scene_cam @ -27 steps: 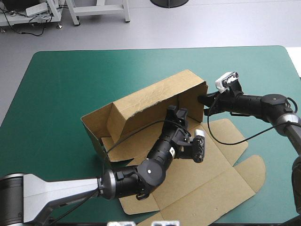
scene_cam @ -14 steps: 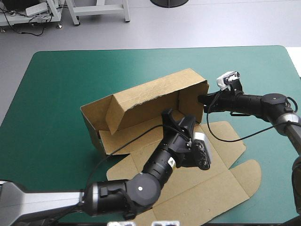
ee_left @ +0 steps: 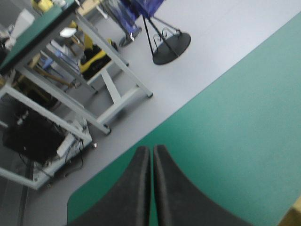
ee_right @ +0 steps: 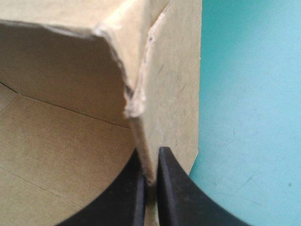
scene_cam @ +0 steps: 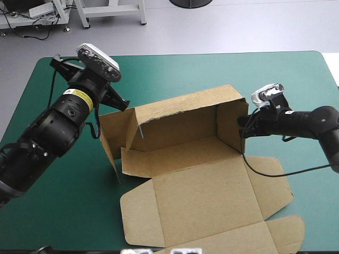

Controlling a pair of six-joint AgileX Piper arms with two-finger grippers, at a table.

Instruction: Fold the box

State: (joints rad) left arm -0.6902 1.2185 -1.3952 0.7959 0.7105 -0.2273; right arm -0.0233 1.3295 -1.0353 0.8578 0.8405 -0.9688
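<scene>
Leaves bare teal-green worktop [scene_cam: 175,74] around the brown cardboard box [scene_cam: 180,114] standing mid-worktop, lid flat toward the near edge; pinches its right end wall with the right pincer [ee_right: 150,155], left pincer [ee_left: 152,149] pressed together, raised aloft.

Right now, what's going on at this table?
A two-armed robot is folding a brown box on the teal-green cover. The right end effector is shut on the box's right end wall. The left end effector is shut, holds nothing, and hangs raised near the box's left end. The box's walls stand up, and its lid lies flat toward the table's near edge.
</scene>
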